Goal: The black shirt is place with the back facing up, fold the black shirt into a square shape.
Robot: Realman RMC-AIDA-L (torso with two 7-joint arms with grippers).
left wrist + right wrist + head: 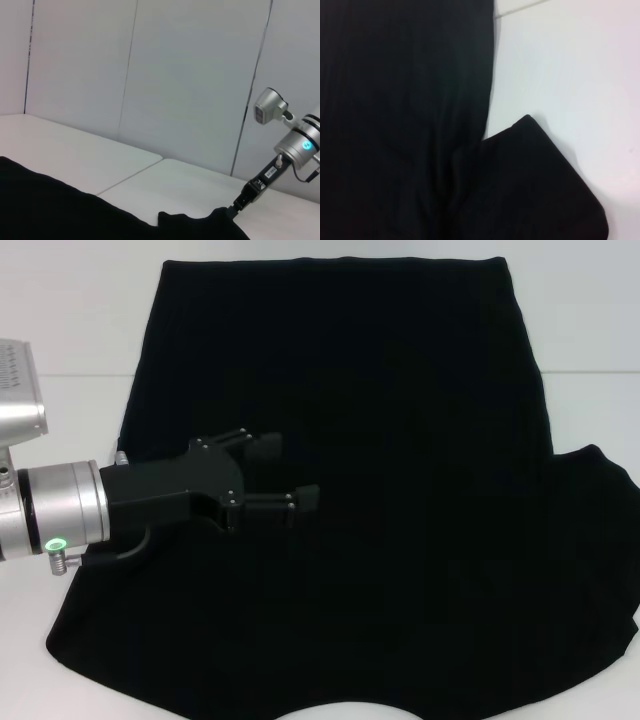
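White desk (pixel 70 330) under pale wall panels (pixel 190 75), with the black shirt (pixel 400 490) spread flat across most of it.

No lettering shows on the shirt; it reaches from the desk's far edge to the near edge, one sleeve (pixel 600 490) sticking out toward the right edge. The left gripper (pixel 287 473) sits over the shirt's left part, fingers (pixel 264 446) spread wide and holding nothing. The right gripper (pixel 239 201) meets the sleeve edge at the right side; whether it is clamped cannot be told.
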